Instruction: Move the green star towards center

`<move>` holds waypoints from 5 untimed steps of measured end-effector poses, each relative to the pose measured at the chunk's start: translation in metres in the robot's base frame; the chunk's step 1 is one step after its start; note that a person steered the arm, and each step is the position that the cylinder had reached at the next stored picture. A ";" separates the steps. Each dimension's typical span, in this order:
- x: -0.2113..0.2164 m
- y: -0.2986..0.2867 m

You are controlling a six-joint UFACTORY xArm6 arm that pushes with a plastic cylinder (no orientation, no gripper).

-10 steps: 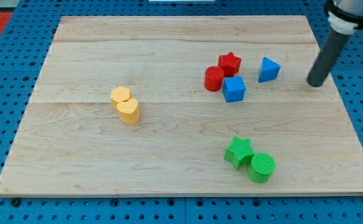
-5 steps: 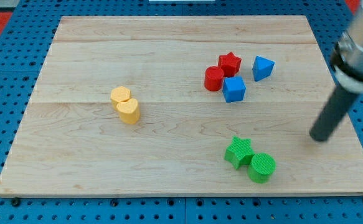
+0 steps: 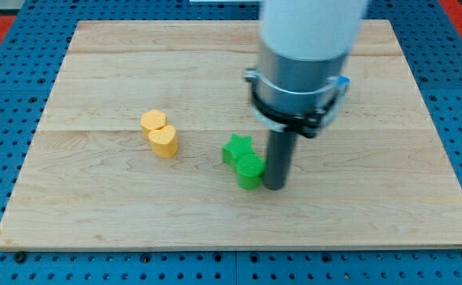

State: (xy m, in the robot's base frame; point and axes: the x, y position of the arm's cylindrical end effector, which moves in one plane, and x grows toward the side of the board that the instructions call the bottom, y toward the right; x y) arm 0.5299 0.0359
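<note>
- My tip (image 3: pixel 275 187) sat on the board touching the right side of the green cylinder (image 3: pixel 250 170). I judged that placement as a push from the view's right, driving leftward.
- No gripper on this rig, only the rod, so there was no open-or-closed state to give.
- Green star (image 3: pixel 236 148) lay just above-left of the green cylinder and touching it, so the two greens lined up with my tip behind them. Force likely passed through the cylinder into the star.
- Star sat close to the board's middle, slightly right and below. Task looked nearly done, by my judgement.
- Risk: the cylinder could slip off the star's points and the pair could split.
- Yellow block (image 3: pixel 160 134), a two-lobed or heart-like shape, sat well apart to the view's left, out of the push line.
- A blue block (image 3: pixel 343 81) barely showed past the arm's body at the view's right; shape hard to tell. Anything else behind the arm was hidden.
- Surface: pale wooden board (image 3: pixel 96 198), planked grain, flat.
- Around it: blue perforated base (image 3: pixel 1 158); a strip of red at the top corners.
</note>
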 end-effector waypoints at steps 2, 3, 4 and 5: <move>-0.071 -0.078; -0.023 -0.082; -0.056 -0.125; -0.102 -0.126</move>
